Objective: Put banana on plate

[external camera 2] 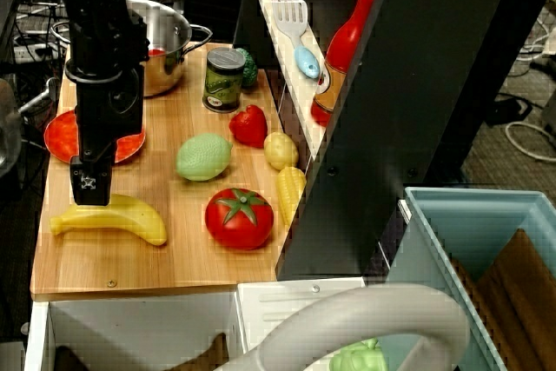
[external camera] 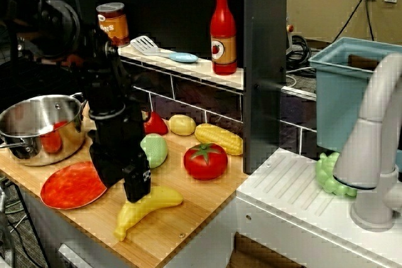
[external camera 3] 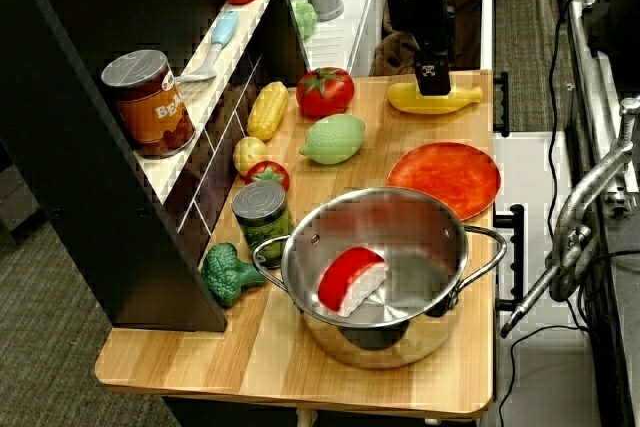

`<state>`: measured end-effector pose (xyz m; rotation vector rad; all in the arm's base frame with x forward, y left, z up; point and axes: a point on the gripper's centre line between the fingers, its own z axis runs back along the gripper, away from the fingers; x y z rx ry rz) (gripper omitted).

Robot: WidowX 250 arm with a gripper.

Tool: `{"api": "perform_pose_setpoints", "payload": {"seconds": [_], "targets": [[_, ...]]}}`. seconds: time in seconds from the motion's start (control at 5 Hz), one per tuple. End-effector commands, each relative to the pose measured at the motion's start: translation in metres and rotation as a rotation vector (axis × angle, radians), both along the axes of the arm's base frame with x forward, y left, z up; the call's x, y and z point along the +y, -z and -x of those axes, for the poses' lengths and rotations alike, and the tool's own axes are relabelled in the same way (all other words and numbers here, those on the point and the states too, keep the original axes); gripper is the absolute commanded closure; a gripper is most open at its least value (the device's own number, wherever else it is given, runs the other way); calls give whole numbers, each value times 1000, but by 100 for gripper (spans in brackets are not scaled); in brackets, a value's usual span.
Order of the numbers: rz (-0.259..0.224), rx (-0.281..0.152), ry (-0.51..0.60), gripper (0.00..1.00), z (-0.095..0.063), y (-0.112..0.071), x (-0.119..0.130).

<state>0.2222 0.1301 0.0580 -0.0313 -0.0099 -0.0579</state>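
Note:
The yellow banana (external camera: 151,205) lies flat on the wooden board near its front edge, also seen in the view from above (external camera 2: 117,219) and in the view from the pot end (external camera 3: 440,100). The red-orange plate (external camera: 69,187) lies beside it, toward the pot (external camera 2: 59,138) (external camera 3: 445,179), and holds nothing. My black gripper (external camera: 137,191) points straight down at the banana's middle, with its tip at the banana's top (external camera 2: 89,193) (external camera 3: 432,82). The gap between the fingers does not show in any view.
A steel pot (external camera 3: 385,272) with a red-and-white piece inside stands beyond the plate. A tomato (external camera 2: 237,219), a green lime-like fruit (external camera 2: 203,157), corn (external camera 2: 290,193), a green can (external camera 2: 224,80) and a strawberry (external camera 2: 249,125) crowd the board's back half. A shelf (external camera: 188,67) runs behind.

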Motion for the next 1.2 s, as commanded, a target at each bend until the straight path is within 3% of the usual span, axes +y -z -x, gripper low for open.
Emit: {"api": "perform_pose_setpoints", "payload": {"seconds": [0.0, 1.0], "targets": [[-13, -92, 76, 0, -2, -2, 1], [-29, -136, 18, 0, -8, 29, 8]]}}
